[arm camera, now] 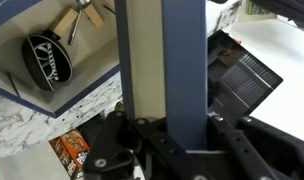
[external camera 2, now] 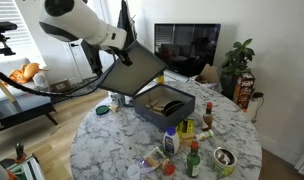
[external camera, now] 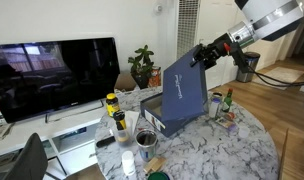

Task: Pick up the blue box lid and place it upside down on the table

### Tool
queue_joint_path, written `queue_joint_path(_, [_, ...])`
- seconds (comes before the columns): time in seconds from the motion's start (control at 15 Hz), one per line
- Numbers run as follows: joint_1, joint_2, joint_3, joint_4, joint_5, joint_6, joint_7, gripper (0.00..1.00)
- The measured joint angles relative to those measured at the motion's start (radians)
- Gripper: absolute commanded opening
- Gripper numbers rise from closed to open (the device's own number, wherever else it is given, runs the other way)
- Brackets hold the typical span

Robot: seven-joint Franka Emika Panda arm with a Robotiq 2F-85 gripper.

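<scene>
Transfer is in hand: your end effector [external camera: 200,57] is clamped on an edge of the blue box lid [external camera: 182,95], tilted over the open box [external camera 2: 164,103], so next you should invert it and lower it onto a free patch of the table [external camera 2: 107,140].

The arm [external camera: 270,14] is glossy white in both exterior views, built of fat rounded links with a grey band at one joint. Past the last white link it turns black, with a dark wrist block and a black gripper [external camera: 197,57] that shows in the wrist view as matte, angular linkages. A thick black cable [external camera 2: 37,88] trails from the arm in an exterior view.
</scene>
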Motion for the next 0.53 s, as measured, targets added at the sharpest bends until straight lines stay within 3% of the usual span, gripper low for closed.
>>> queue_joint_path(0.27, [0.005, -0.059, 0.11, -0.114, -0.309, 0.084, 0.269, 0.0])
queue_joint_path(0.53, [-0.105, -0.127, 0.232, -0.188, -0.556, 0.057, 0.454, 0.0])
